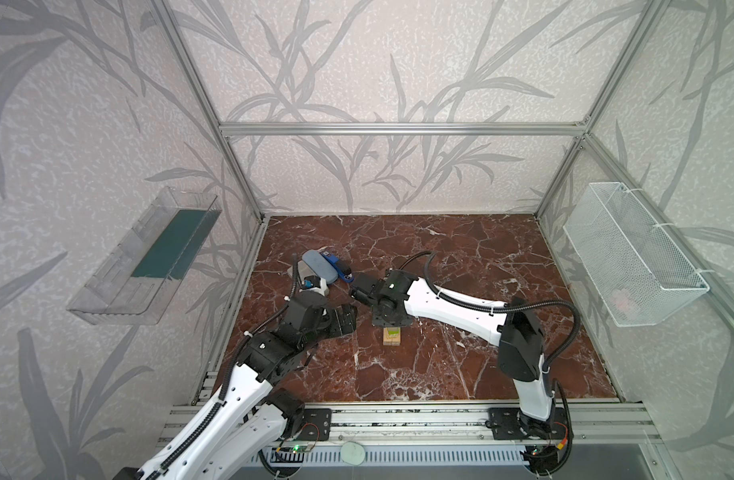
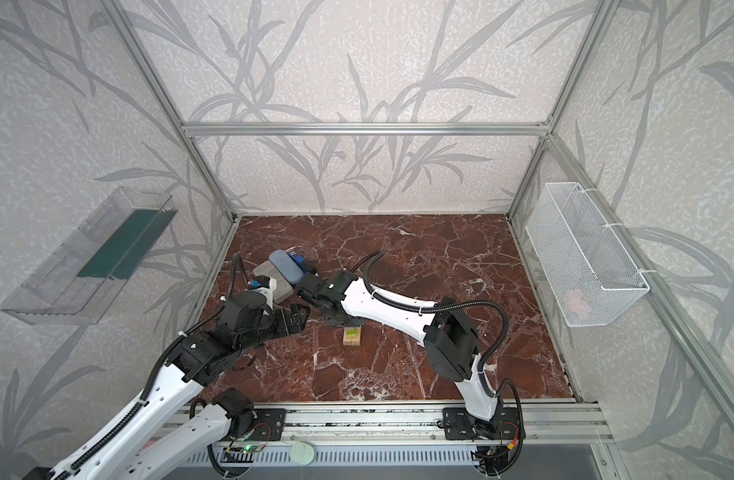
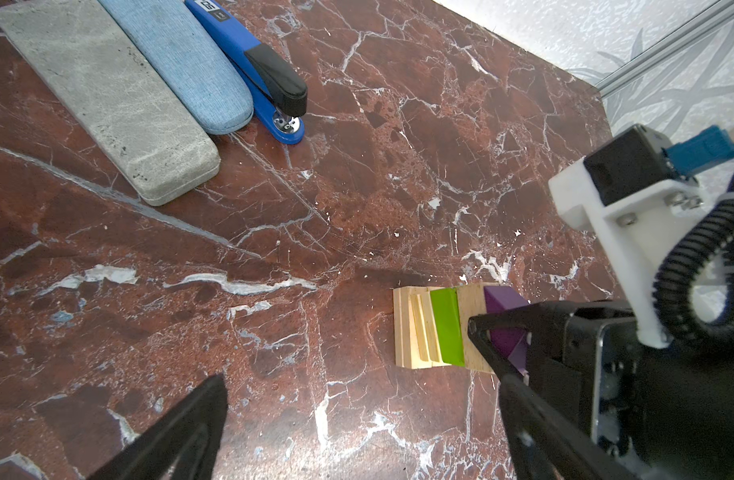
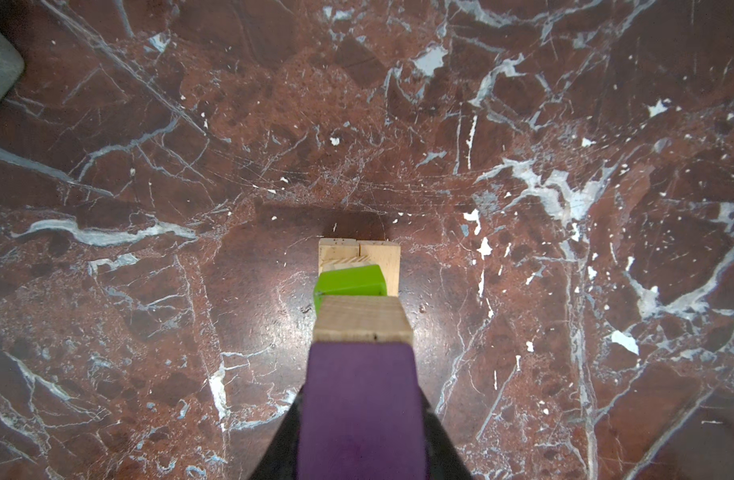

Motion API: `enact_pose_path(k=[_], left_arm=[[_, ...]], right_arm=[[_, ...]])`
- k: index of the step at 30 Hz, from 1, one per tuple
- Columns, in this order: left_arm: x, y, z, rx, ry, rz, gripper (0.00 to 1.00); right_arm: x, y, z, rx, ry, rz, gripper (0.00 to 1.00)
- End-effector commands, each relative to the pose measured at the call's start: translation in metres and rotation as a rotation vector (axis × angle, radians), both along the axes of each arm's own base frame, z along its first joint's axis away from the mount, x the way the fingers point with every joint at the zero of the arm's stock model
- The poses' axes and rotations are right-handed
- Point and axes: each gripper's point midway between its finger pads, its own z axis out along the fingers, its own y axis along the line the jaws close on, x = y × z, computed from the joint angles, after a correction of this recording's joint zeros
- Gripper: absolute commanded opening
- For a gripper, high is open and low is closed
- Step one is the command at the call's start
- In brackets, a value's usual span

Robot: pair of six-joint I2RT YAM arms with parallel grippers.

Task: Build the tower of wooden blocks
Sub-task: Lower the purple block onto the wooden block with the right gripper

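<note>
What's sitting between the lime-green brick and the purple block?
A pale wood brick lies between the lime-green brick and the purple block; both wrist views show it.

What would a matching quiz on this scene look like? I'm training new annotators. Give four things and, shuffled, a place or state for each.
Things:
1. purple block
2. green block
3. stapler
4. left gripper

Places or states:
A. open, holding nothing
B. on the tower, next to a pale brick
C. held by the right gripper
D. on the table, beside the blue case

Pairs: 1-C, 2-B, 3-D, 4-A
</note>
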Motion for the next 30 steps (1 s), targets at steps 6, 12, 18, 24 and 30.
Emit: enact_pose_path(k=[6, 12, 18, 24, 30], left_arm=[[-0.0007, 0.0033, -0.0016, 0.006, 0.009, 0.016, 0.99], [-0.0009, 0.0034, -0.0018, 0.005, 0.011, 0.016, 0.99], [-0.0009, 0.0030, -0.0024, 0.004, 0.013, 0.015, 0.99], [-0.0007, 0.0023, -0.0025, 0.002, 0.016, 0.014, 0.99], [0.0000, 0.0024, -0.0015, -0.002, 0.013, 0.018, 0.99]], right_arm=[[0.0080, -0.0019, 0.0021, -0.045, -0.027, 0.032, 0.28], [0.0084, 0.0007, -0.0014, -0.048, -0.020, 0.058, 0.28], [0.0093, -0.0050, 0.0025, -0.064, -0.028, 0.053, 0.28], [0.0102, -0.0081, 0.0016, -0.078, -0.029, 0.053, 0.28], [0.0107, -0.0081, 0.0059, -0.071, -0.037, 0.059, 0.28]])
